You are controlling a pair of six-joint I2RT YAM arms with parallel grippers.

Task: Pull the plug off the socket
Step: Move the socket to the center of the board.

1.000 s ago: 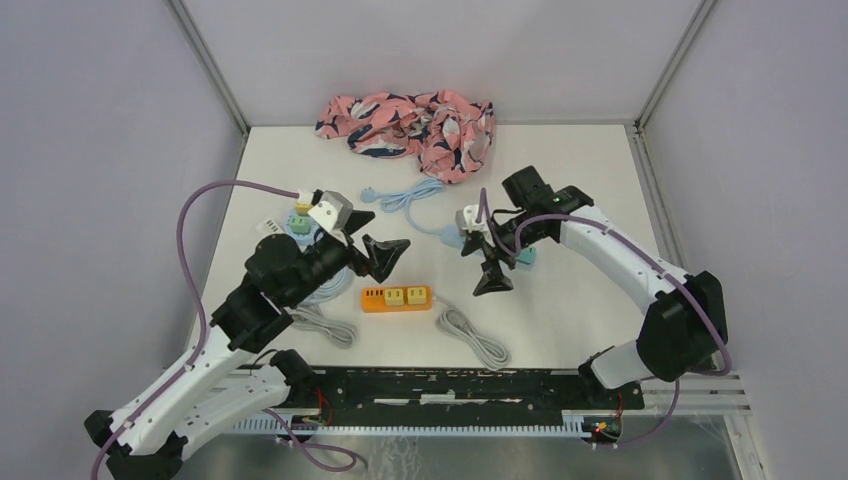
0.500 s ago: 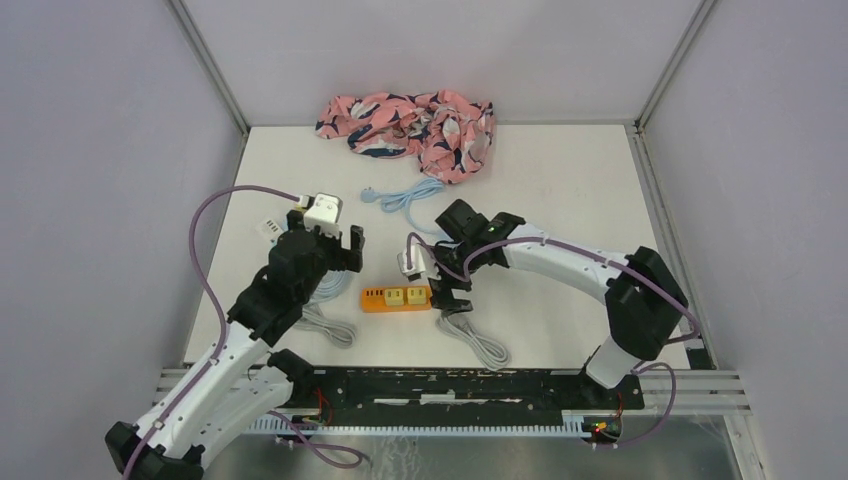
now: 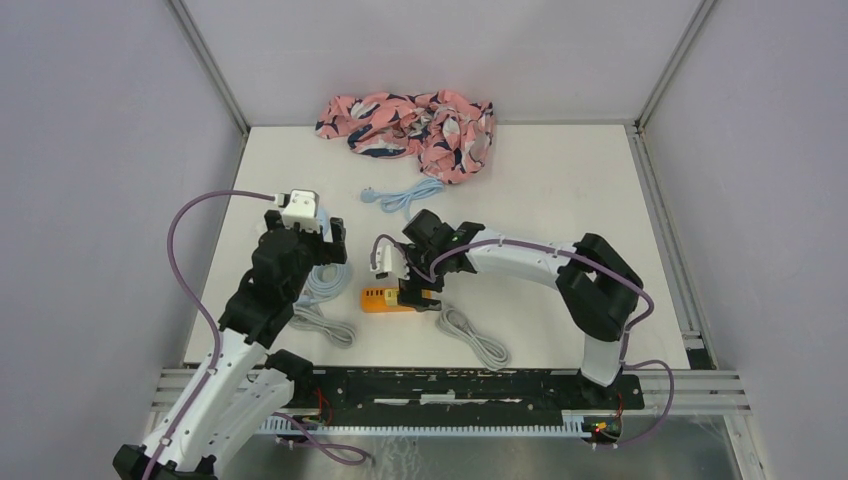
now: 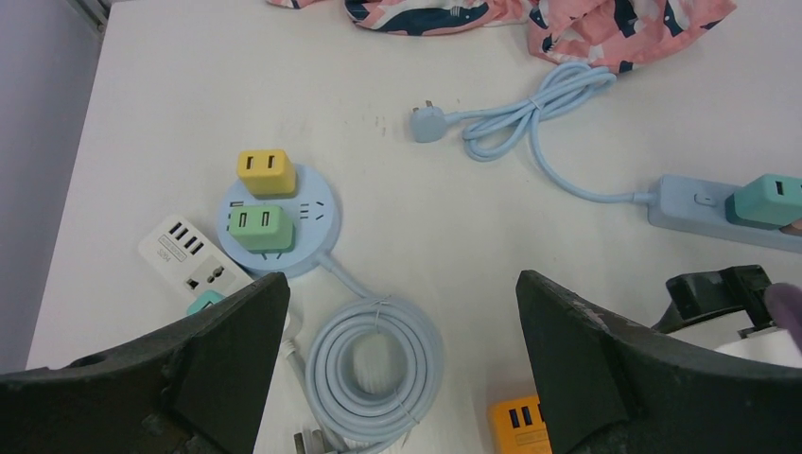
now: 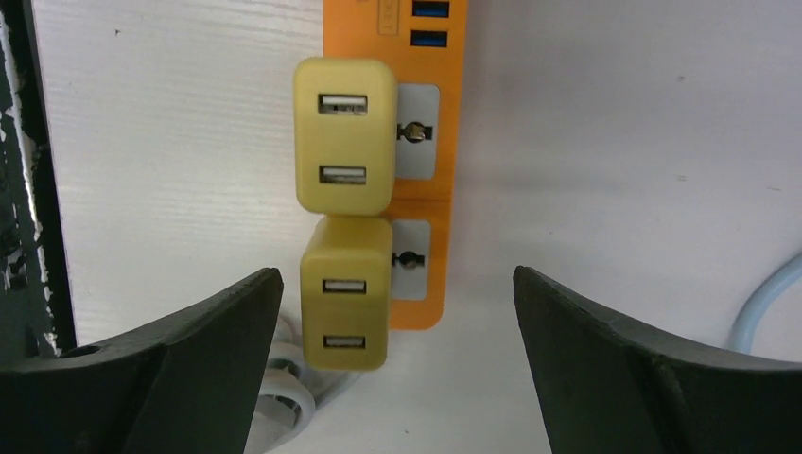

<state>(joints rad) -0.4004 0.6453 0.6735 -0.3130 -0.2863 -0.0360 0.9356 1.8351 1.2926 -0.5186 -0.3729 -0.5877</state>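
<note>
Two yellow plugs directly under spread right end effector

The left arm rises from its base at the near left and leans toward the far side. Its wrist is bent so that the left gripper looks only slightly downward. Its two black fingers stand wide apart and grip nothing. The right arm goes up from the near right, folds at the elbow and stretches to the left. The right gripper points down at a slant, its fingers also spread wide, closed on nothing.
</note>
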